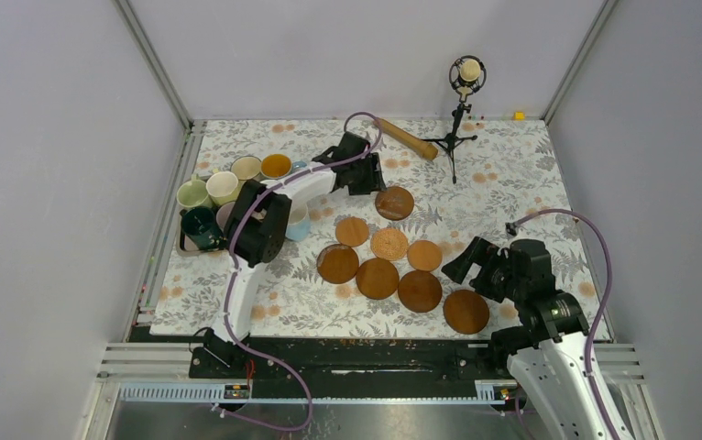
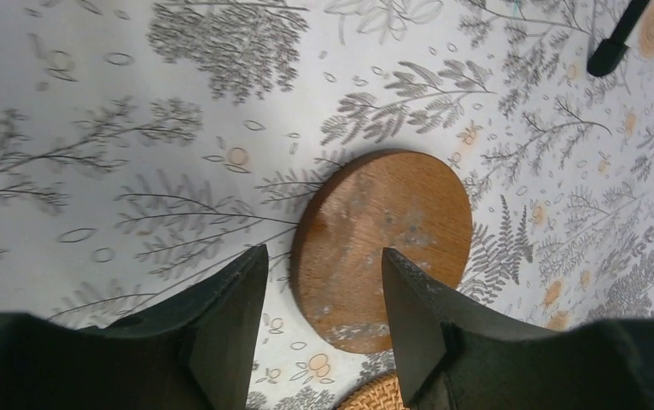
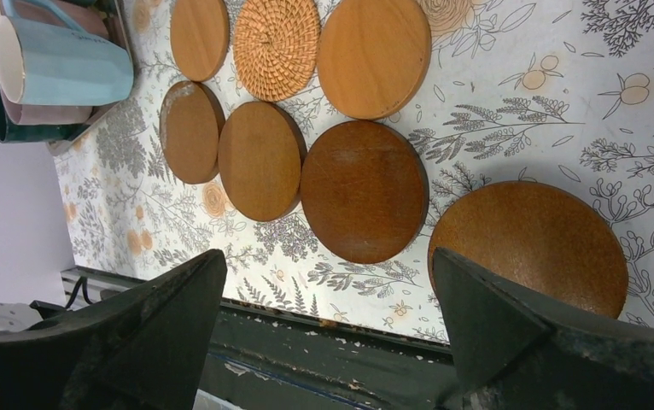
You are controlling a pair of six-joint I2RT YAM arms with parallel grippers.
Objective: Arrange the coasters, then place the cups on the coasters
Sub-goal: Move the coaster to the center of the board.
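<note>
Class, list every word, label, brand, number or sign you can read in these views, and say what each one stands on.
None: no readable text shows on the coasters, the mugs or the tablecloth, which carries only leaf and flower prints.

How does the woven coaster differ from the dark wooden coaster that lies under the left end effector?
The woven coaster is light tan with a spiral braid; the dark wooden coaster is smooth, with pale scuffs. The woven coaster lies amid the other coasters; the dark wooden coaster lies at their far end. Both are round, lie flat and have nothing on them.
</note>
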